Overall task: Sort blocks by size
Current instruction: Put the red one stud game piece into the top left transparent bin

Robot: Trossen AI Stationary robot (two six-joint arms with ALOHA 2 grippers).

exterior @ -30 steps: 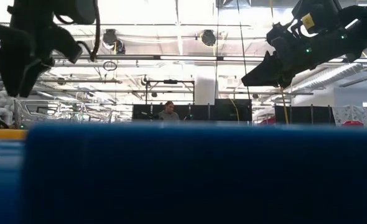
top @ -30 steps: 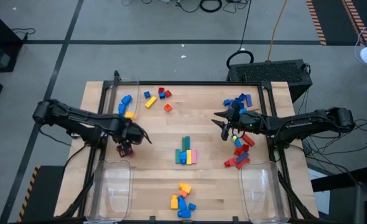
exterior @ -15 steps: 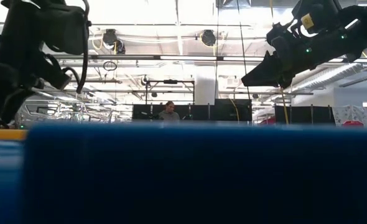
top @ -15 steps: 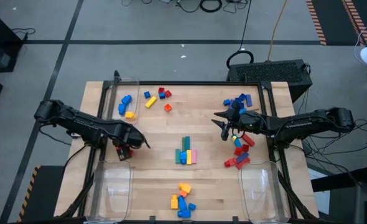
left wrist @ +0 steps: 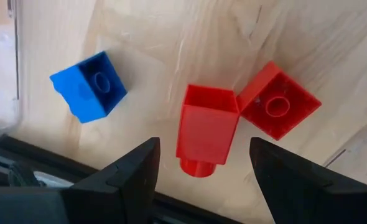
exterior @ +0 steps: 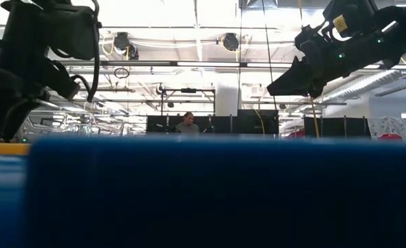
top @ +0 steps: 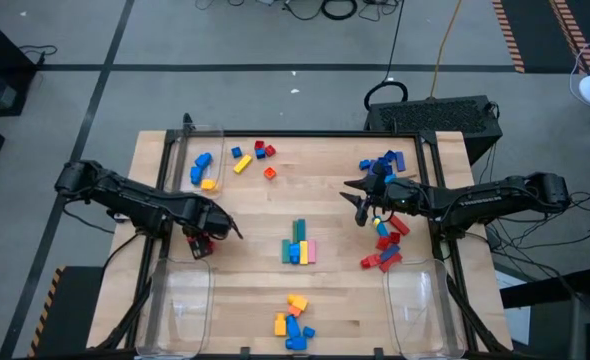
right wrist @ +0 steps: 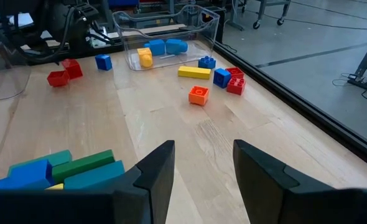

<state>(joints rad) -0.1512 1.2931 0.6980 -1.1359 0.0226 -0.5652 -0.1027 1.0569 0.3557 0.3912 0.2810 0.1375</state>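
Left gripper (left wrist: 202,163): fingers spread wide, empty, poised over two red bricks at the left side of the table (top: 265,205); seen in the high view at (top: 201,240), beside the near-left clear bin (top: 180,305).
Red bricks under left gripper: one red brick (left wrist: 206,129) lying on its side between the fingers, open underside showing; second red brick (left wrist: 278,101) touching its corner, open underside up.
Blue brick (left wrist: 89,85): apart from the red pair, close to the wall of a clear bin.
Right gripper (top: 363,208): fingers parted to a moderate gap, nothing between them; held above the right part of the table, pointing toward the centre.
Blocks by right gripper: red and blue cluster (top: 385,232) just beside and below it; blue group (top: 383,162) further back.
Centre row (top: 299,245): green, blue, yellow and pink bars lying side by side, touching.
Near-edge group (top: 292,322): orange, yellow and blue bricks in a loose heap.
Far-left group: yellow bar (right wrist: 194,73), orange cube (right wrist: 198,94), blue bricks and a red brick (right wrist: 235,81) scattered near the far-left clear bin (right wrist: 171,31).
Far-left bin contents: blue pieces and one yellow piece (right wrist: 145,57).
Near-right clear bin (top: 418,305): standing at the table's near right corner.
Low view: blocked along the bottom by a blue mass; both arms dark against the ceiling; a person (exterior: 186,124) seated far back in the room.
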